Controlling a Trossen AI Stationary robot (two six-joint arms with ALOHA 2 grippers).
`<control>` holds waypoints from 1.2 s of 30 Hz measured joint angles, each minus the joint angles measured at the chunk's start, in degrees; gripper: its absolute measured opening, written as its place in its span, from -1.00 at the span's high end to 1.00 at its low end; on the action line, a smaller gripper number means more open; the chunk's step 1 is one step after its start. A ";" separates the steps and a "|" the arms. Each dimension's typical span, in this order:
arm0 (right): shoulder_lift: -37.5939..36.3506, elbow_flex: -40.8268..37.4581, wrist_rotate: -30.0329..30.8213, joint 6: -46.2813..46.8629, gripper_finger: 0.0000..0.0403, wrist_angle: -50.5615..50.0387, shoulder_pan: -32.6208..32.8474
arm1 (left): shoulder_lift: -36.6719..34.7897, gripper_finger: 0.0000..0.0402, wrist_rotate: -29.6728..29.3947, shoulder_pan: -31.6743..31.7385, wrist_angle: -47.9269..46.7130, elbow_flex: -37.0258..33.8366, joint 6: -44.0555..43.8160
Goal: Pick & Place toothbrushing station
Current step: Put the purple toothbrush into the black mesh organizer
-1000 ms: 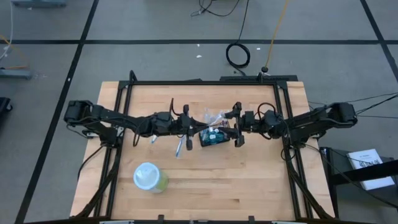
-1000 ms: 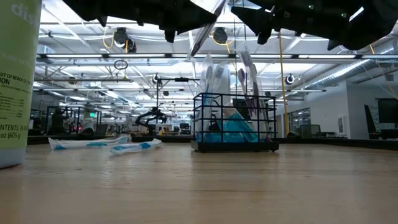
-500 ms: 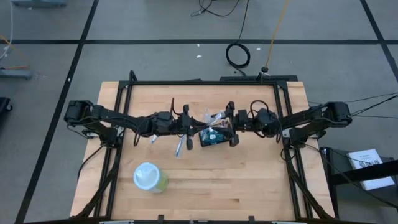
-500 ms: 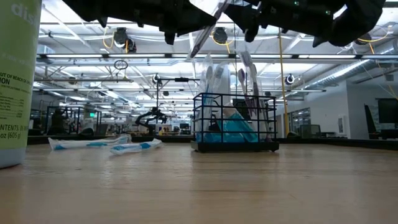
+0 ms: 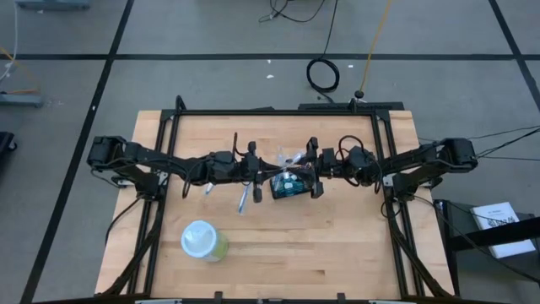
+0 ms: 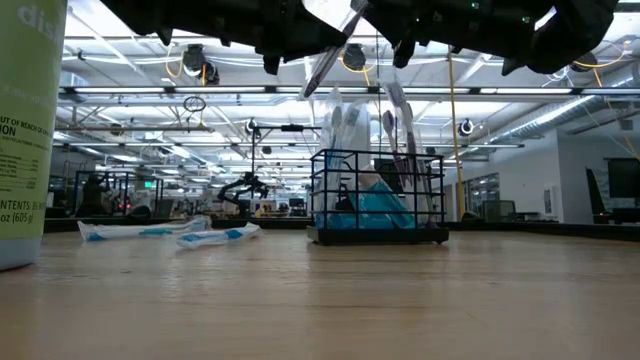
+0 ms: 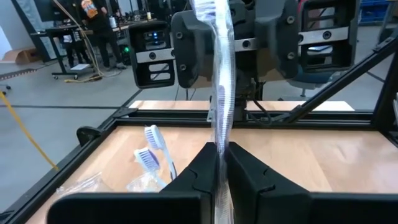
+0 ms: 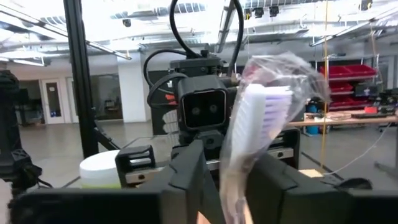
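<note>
The toothbrushing station (image 5: pixel 291 185) stands mid-tabletop (image 5: pixel 337 245) between both arms. The left hand (image 7: pixel 219 163) pinches a wrapped toothbrush (image 7: pixel 219 74); the right hand (image 8: pixel 233 171) narrows around the same one. Judged best: grip it with the right hand, then release the left.

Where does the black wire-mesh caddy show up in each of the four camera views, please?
High view: the caddy sits mid-table between the left gripper and the right gripper.
Low view: right of centre, standing on the table.
Left wrist view: not visible.
Right wrist view: not visible.
Shared landmark: the pale-green cup, at the low view's left edge and behind the right wrist's fingers.
</note>
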 joint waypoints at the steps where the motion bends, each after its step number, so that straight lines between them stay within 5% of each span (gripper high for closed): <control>1: 0.00 0.00 0.04 -0.64 0.56 0.00 0.00 | 0.00 0.88 -0.10 0.00 0.01 0.00 -0.02; 8: 0.00 0.00 0.11 -4.00 0.94 -0.59 -0.02 | 0.00 0.92 -0.10 -0.03 -0.02 0.00 0.02; 19: -0.89 0.00 0.17 -5.32 0.96 -2.26 0.00 | -0.92 0.55 -1.26 -0.30 0.73 0.00 -2.87; 25: -6.04 -0.02 0.22 -5.89 0.94 -8.61 -1.01 | -6.26 0.23 -8.96 -2.21 -6.05 0.00 -1.86; 32: -14.99 -0.02 0.19 -6.86 0.95 -19.80 -1.49 | -14.67 0.00 -11.18 -3.67 -17.96 0.02 -0.03; 36: -21.88 -0.04 0.24 -6.49 0.94 -30.21 -1.49 | -16.98 0.00 -21.81 -3.54 -27.93 0.02 -3.88</control>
